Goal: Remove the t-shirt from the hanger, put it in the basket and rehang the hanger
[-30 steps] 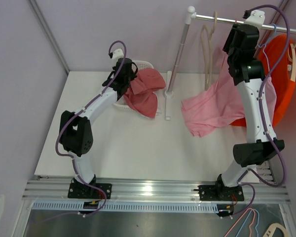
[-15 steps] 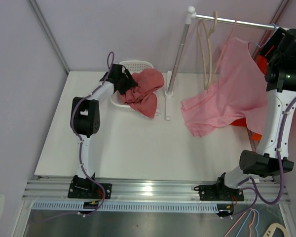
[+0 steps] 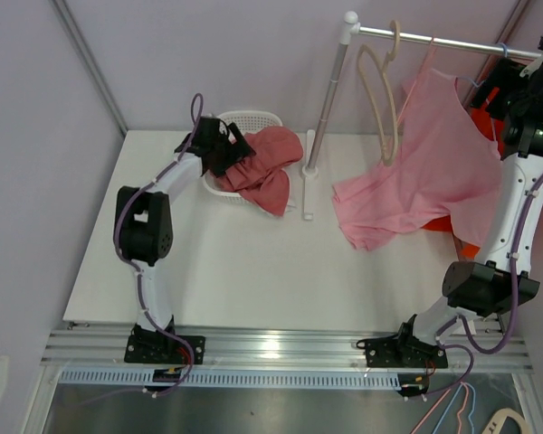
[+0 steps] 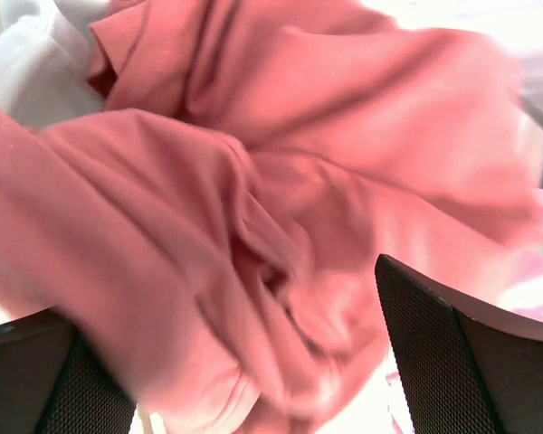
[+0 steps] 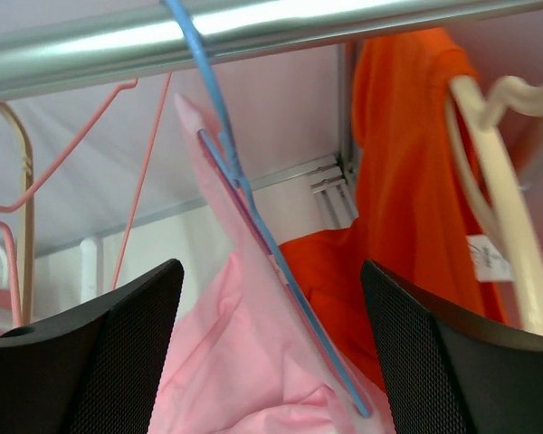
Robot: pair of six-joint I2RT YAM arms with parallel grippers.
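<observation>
T-shirt (image 3: 443,154) hangs on blue hanger (image 5: 280,271); right pincer (image 5: 271,357) gapes nearby.

The pale pink t-shirt (image 3: 430,176) is thin, soft cloth, matt, falling in loose folds. It hangs on a thin blue hanger (image 5: 228,136) with a smooth, slightly glossy coat; whether wire or plastic lies underneath cannot be told. The round silver metal rail (image 5: 253,32) is polished and catches a bright streak of light. The crumpled salmon-red garment (image 4: 253,208) shows a fine knit weave, dull in finish. The white lattice basket (image 3: 250,115) looks like moulded plastic. The right gripper (image 5: 270,298) has black fingers (image 5: 443,362) — matt, with a fine mesh-like grain.
</observation>
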